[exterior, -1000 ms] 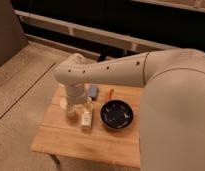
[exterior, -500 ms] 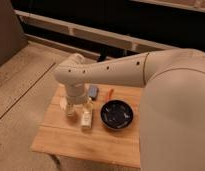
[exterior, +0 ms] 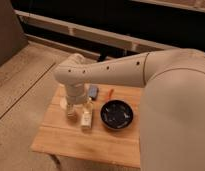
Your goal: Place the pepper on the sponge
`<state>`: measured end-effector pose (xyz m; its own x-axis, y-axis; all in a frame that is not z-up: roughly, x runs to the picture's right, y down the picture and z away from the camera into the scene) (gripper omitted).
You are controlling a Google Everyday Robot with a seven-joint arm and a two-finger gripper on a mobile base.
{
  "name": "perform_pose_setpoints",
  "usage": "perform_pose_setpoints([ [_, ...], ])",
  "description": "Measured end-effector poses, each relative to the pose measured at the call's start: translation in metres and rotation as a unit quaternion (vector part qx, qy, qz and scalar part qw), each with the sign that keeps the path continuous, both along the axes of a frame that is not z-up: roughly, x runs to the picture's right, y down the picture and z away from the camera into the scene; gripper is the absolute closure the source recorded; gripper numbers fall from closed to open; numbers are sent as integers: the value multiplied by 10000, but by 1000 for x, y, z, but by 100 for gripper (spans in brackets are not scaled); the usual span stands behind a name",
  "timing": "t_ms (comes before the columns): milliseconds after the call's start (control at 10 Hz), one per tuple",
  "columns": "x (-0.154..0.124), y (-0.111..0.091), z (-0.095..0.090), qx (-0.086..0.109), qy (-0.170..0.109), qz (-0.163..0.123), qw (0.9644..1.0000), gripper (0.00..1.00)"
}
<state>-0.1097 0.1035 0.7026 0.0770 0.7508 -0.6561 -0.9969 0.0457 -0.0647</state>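
Speckled grey flooring and a dark wall with pale rails are framing a small worktop (exterior: 98, 146) of light, plank-grained wood; the robot's smooth cream arm (exterior: 113, 74) is reaching across it and bending down to the claw (exterior: 79, 114), which is hanging well above the left part of the boards with its two pale prongs standing apart and nothing showing between them; the sponge (exterior: 93, 91), a soft-looking blue-grey pad with rounded corners, is lying just beyond the claw toward the far edge; the pepper (exterior: 110, 93), a thin, glossy red-orange sliver, is lying on bare wood beyond the claw as well, on the far side of the sponge from the arm's wrist, near the pad but not touching it; a round black bowl (exterior: 103, 115) with a shiny rim is sitting just beside the claw, nearer the camera than the pepper; judging by this, the pepper is not resting on the sponge, so the task is reading as unfinished; getting the pepper into the claw and setting it on the pad are what is remaining.
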Motion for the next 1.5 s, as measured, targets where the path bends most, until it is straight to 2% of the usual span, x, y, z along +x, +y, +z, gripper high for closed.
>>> perform_pose_setpoints([
  [900,-1,-3,0,46,6,0,10000,35],
  [1100,-20,-39,15,409,-76,23,9991,35],
  [1200,-29,-52,22,525,-145,15,9985,35],
  [1500,-18,-89,44,975,-101,227,9949,35],
])
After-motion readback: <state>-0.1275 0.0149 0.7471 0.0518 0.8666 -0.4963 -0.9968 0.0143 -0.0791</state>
